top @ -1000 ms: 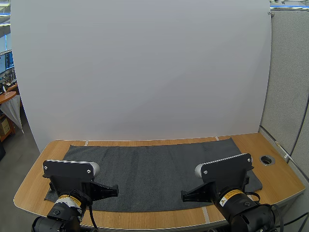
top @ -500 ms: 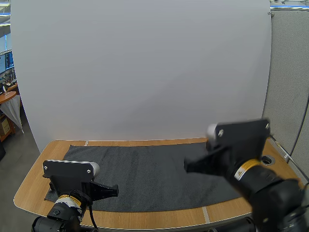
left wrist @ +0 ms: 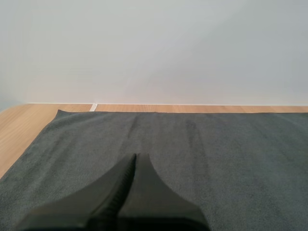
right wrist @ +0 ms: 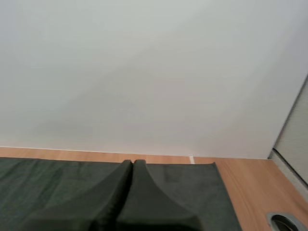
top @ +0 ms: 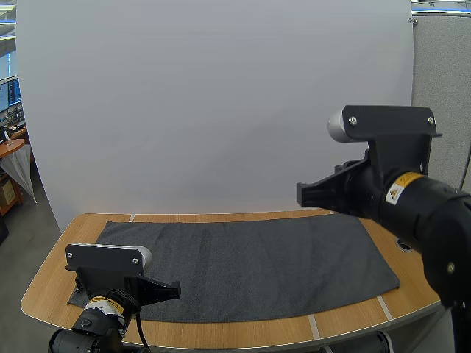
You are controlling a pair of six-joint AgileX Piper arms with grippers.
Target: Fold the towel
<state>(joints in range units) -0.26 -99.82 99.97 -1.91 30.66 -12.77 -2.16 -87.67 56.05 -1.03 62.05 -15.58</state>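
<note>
My left gripper [left wrist: 135, 159], closed, sits low over the flat grey towel [top: 243, 257]; my right gripper [right wrist: 132, 164], closed, hangs higher.

**Open-plan office with a robot test bench**

A curved wooden table [top: 44, 290] with a cable grommet [right wrist: 285, 222] in its top stands beside a grey fabric partition [top: 438, 95] of the kind that divides cubicles. Beyond the white board [top: 221, 110] set up behind the table, a desk [top: 10, 147] with monitors [top: 9, 94] sits under ceiling strip lights [top: 438, 9]. My left arm [top: 107, 290] and right arm [top: 401, 195] reach over the table
</note>
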